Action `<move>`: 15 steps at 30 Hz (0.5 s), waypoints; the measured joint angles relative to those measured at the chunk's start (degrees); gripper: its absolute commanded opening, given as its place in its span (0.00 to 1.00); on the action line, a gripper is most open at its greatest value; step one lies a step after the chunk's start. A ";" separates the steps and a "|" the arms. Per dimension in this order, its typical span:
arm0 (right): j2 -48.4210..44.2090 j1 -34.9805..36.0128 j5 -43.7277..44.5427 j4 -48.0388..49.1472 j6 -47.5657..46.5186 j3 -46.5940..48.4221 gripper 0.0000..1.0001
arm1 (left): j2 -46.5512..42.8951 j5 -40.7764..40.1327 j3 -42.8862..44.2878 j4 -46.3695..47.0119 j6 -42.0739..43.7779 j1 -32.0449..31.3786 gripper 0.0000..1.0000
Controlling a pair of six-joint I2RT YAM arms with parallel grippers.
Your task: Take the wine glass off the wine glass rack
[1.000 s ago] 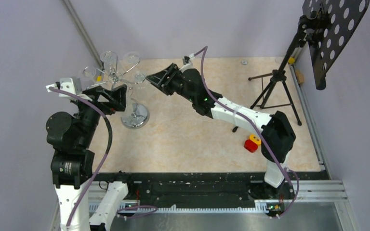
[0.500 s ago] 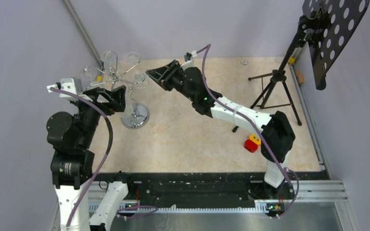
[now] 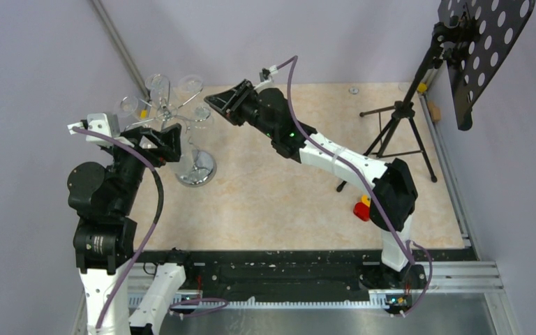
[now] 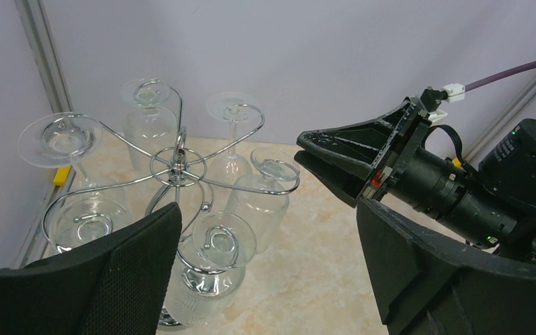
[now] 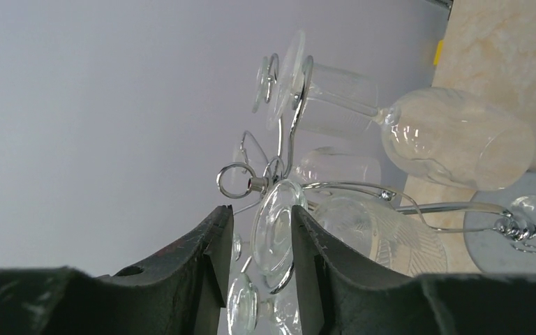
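The chrome wine glass rack (image 3: 174,112) stands at the back left on its mirrored base (image 3: 197,169). Several clear wine glasses hang upside down from its curled arms (image 4: 178,164). My right gripper (image 3: 214,105) is at the rack's right side with its jaws partly open. In the right wrist view one wine glass foot (image 5: 276,234) shows between its fingers (image 5: 262,209), against the right finger and clear of the left one. My left gripper (image 4: 269,258) is wide open on the rack's near side. Another hanging glass (image 4: 209,279) sits just inside its left finger (image 4: 112,279).
A black tripod music stand (image 3: 398,125) with a perforated plate (image 3: 481,49) is at the back right. A red and yellow object (image 3: 364,207) lies beside the right arm. A metal pole (image 3: 118,45) slants up the wall behind the rack.
My right gripper has risen and moved left toward the rack, and its jaws have narrowed. The left arm has barely moved.
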 measured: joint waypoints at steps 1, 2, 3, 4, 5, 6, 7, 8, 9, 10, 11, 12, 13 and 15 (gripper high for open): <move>0.00 0.02 0.37 -0.20 -0.35 0.04 0.40 | 0.00 -0.13 -0.04 0.02 0.00 -0.02 0.99; 0.00 0.07 0.87 -0.35 -0.79 0.17 0.41 | 0.00 -0.22 -0.09 0.02 0.02 -0.02 0.99; 0.00 0.09 1.07 -0.92 -1.16 0.28 0.41 | 0.00 -0.24 -0.13 0.00 0.02 -0.04 0.99; 0.00 0.11 1.40 -1.62 -1.55 0.31 0.41 | 0.00 -0.24 -0.17 -0.02 0.04 -0.04 0.99; 0.00 0.15 1.57 -2.29 -1.90 0.31 0.41 | 0.00 -0.24 -0.20 -0.07 0.07 -0.04 0.99; 0.00 0.17 1.68 -2.89 -2.16 0.35 0.41 | 0.00 -0.31 -0.20 -0.07 0.13 -0.09 0.99; 0.02 0.22 1.84 -3.80 -2.49 0.44 0.41 | 0.00 -0.39 -0.20 -0.07 0.15 -0.09 0.99; 0.11 0.24 1.86 -4.28 -2.67 0.57 0.41 | 0.00 -0.42 -0.20 -0.07 0.20 -0.09 0.99; 0.50 0.26 1.88 -4.90 -2.82 1.14 0.41 | 0.00 -0.46 -0.20 -0.07 0.22 -0.09 0.99; 0.81 0.26 1.86 -5.01 -2.93 1.49 0.41 | 0.00 -0.48 -0.22 -0.07 0.24 -0.09 0.99; 1.16 0.28 1.81 -5.14 -3.06 1.75 0.38 | 0.00 -0.50 -0.22 -0.07 0.28 -0.09 0.99; 1.40 0.28 1.79 -5.11 -3.08 1.86 0.37 | 0.00 -0.61 -0.22 -0.07 0.37 -0.09 0.99; 1.64 0.28 1.77 -5.03 -2.99 1.86 0.35 | 0.00 -0.63 -0.24 -0.04 0.39 -0.09 0.99; 1.92 0.28 1.77 -4.87 -3.04 1.97 0.30 | 0.00 -0.68 -0.37 -0.07 0.44 -0.11 0.99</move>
